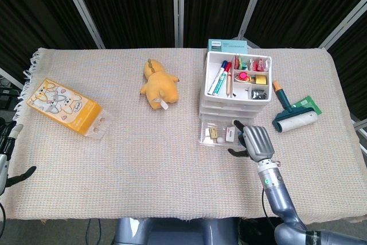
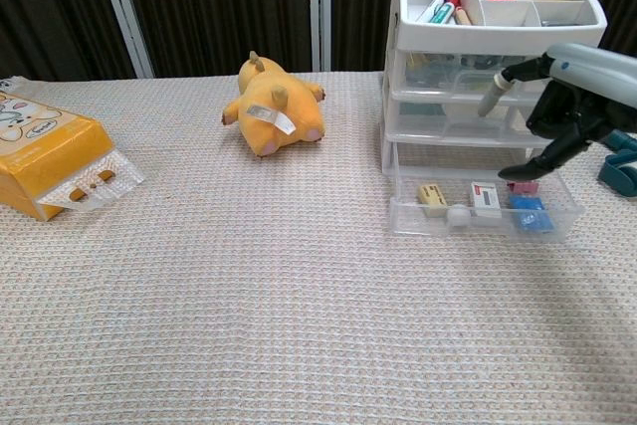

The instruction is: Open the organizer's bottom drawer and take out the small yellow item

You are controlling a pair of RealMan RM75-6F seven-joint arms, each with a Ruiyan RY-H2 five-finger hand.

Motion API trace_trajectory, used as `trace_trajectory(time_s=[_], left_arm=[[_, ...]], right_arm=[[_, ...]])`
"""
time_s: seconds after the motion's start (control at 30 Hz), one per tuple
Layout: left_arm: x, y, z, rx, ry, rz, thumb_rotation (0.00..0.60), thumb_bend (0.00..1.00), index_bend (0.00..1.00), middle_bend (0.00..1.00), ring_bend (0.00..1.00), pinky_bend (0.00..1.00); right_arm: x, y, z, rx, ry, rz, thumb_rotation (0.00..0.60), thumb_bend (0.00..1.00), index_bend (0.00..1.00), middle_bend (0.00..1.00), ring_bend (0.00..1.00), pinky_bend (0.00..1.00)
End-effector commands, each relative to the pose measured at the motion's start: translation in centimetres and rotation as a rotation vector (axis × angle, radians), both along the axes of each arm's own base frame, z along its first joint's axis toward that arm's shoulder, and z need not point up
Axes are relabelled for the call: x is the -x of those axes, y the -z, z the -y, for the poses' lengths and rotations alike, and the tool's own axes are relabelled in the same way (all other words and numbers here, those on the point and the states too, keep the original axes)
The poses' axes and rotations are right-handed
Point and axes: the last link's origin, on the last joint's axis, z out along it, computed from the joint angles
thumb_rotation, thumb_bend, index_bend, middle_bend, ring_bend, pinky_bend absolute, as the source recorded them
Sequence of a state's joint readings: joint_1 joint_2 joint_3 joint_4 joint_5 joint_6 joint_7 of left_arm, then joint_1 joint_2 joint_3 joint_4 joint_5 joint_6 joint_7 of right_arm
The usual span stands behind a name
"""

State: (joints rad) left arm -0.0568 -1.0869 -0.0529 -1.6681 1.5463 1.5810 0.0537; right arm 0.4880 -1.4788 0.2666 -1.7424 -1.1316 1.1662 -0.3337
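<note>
The white three-drawer organizer (image 1: 238,91) (image 2: 485,77) stands right of centre. Its clear bottom drawer (image 1: 218,137) (image 2: 484,209) is pulled out toward me. Inside lie a small yellow item (image 1: 213,134) (image 2: 432,197) at the left, a white and red piece (image 2: 486,198) and a blue piece (image 2: 527,213). My right hand (image 1: 253,142) (image 2: 550,109) hovers open over the drawer's right half, fingers spread, holding nothing. Only part of my left hand (image 1: 8,154) shows at the left edge of the head view, open, beyond the table's front left corner.
A yellow plush toy (image 1: 157,85) lies at centre back. An orange illustrated box (image 1: 66,107) sits far left. A teal lint roller (image 1: 293,112) lies right of the organizer. A teal box (image 1: 227,45) stands behind it. Pens and small items fill the organizer's top tray.
</note>
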Motion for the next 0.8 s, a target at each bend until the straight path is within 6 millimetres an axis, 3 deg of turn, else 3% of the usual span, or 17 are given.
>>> trace_trajectory(time_s=[0.03,0.23,0.8], left_arm=[[0.1,0.0,-0.1,0.001,-0.002,0.001,0.600,0.02,0.00,0.00,0.00,0.00],[0.2,-0.2,-0.2,-0.002,-0.006,0.007,0.600,0.02,0.00,0.00,0.00,0.00],[0.3,0.0,-0.4,0.003,-0.017,0.003,0.600,0.02,0.00,0.00,0.00,0.00]], right_arm=[[-0.8,0.7,1.5,0.032,-0.043,-0.060,0.600,0.00,0.42,1.00,1.00,0.74],[-0.2,2.6,3.1,0.109,-0.155,-0.205,0.600,0.00,0.46,1.00,1.00,0.74],[1.2,6.9,3.9,0.008,-0.181,-0.229,0.600,0.00,0.46,1.00,1.00,0.74]])
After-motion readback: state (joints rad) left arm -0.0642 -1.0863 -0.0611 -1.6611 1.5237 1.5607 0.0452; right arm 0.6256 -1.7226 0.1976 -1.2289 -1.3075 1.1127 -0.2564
